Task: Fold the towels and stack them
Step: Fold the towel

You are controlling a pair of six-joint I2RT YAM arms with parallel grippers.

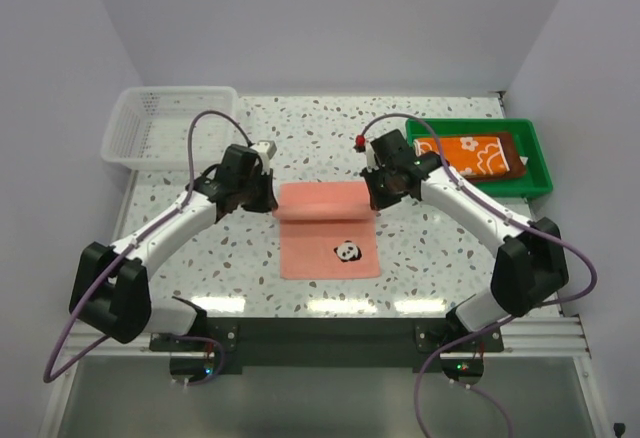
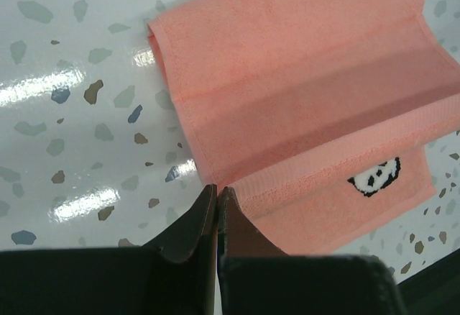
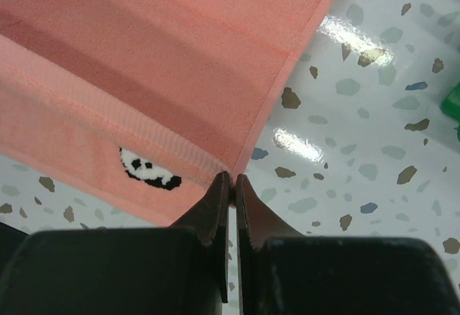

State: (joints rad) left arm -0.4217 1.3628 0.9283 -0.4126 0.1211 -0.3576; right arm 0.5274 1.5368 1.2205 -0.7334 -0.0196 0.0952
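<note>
Salmon towel [image 1: 328, 248] at the centre of the table [image 1: 420, 253]: its turned-over far hem runs 9-to-3 o'clock between the left gripper [image 1: 271, 201] and right gripper [image 1: 374, 198], each pressed shut, apparently pinching one hem corner (both equally near), with the uncovered near edge toward 6 o'clock.

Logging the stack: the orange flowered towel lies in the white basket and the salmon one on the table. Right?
No: the top view shows the orange flowered towel in the green tray. The salmon towel is on the table, as said.
</note>
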